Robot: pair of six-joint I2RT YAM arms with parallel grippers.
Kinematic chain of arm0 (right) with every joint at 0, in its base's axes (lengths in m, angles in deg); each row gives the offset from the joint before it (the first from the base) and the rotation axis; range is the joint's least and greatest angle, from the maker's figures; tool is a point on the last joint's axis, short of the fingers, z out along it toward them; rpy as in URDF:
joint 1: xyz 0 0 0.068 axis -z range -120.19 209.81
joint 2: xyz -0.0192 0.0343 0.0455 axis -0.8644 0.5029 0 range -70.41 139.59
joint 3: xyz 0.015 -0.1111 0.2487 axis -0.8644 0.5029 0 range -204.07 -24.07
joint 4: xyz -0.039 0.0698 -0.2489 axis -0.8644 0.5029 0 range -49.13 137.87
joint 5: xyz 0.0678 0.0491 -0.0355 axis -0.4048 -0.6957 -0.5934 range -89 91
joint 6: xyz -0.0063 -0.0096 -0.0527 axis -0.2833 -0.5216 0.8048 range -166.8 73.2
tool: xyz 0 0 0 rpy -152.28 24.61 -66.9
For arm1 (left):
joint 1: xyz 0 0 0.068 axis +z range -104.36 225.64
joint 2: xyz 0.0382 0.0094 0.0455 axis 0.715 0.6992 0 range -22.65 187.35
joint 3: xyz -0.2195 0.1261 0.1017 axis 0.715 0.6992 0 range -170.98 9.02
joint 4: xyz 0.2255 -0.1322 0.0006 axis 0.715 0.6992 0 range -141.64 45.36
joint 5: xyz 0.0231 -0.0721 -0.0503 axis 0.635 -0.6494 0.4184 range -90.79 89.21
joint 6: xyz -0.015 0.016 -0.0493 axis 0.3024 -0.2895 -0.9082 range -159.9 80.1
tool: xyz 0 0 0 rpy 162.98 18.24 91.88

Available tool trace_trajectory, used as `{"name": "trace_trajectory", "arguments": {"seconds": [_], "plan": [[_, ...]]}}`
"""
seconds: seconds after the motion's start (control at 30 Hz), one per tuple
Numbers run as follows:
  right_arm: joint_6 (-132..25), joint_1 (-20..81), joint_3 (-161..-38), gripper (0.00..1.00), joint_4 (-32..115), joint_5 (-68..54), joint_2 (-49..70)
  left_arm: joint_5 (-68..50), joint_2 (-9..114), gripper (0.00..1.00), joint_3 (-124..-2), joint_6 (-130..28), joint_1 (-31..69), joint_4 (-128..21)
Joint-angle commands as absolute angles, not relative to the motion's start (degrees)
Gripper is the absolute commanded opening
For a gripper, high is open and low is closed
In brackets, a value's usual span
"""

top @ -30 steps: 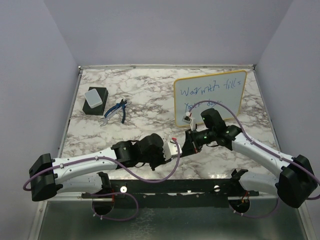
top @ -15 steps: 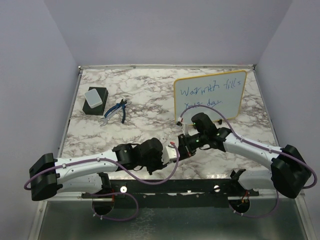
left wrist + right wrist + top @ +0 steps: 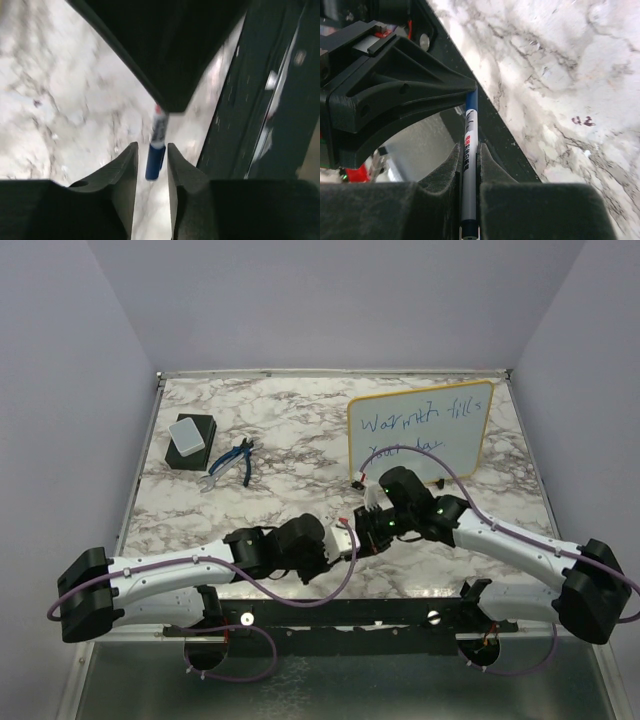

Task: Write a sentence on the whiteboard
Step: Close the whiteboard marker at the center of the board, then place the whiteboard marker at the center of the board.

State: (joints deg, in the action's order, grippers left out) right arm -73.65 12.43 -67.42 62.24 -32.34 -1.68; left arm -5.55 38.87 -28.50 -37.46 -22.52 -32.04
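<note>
The whiteboard [image 3: 472,445] stands at the back right, with the blue sentence [image 3: 408,425] on it in two lines. My right gripper [image 3: 468,150] is shut on a white marker [image 3: 468,170] with a blue cap end. It holds the marker low over the table's near middle [image 3: 368,523], pointing at my left gripper [image 3: 345,538]. In the left wrist view the blue cap [image 3: 155,161] lies between my left gripper's [image 3: 152,150] slightly parted fingers, with a gap on one side. The cap touches the left gripper's fingertips in the right wrist view.
A grey-topped black eraser block [image 3: 189,438] and blue-handled pliers [image 3: 230,462] lie at the back left. The black mounting rail [image 3: 340,615] runs along the near table edge, just below both grippers.
My right gripper has stayed at the near middle with the marker. It now meets my left gripper, which has barely moved.
</note>
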Motion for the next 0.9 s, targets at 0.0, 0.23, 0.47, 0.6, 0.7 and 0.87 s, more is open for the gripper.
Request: {"name": "trace_trajectory", "arguments": {"seconds": [0.0, 0.23, 0.47, 0.6, 0.7, 0.87], "plan": [[-73.08, 10.84, -69.9, 0.01, 69.86, -18.26, -5.43, -0.46, 34.3, 0.41, -32.06, -38.55, -22.3, -47.93], [-76.9, 10.96, -68.42, 0.01, 71.06, -3.61, -12.17, 3.58, 30.67, 0.63, -31.39, -39.64, -22.19, -42.81], [-78.95, 10.94, -60.43, 0.01, 56.76, -0.68, -17.04, 10.43, 28.4, 0.81, -30.21, -44.58, -19.52, -39.56], [-78.01, 10.94, -55.53, 0.01, 45.89, -1.43, -16.62, 7.43, 30.15, 0.83, -31.31, -47.15, -9.33, -39.46], [-77.76, 10.85, -51.47, 0.01, 36.58, 0.46, -15.55, 6.75, 30.57, 0.84, -32.2, -48.69, 0.46, -40.54], [-76.98, 10.85, -43.76, 0.02, 16.56, 3.29, -12.77, 4.35, 31.26, 0.85, -33.42, -50.79, 14.2, -41.61]]}}
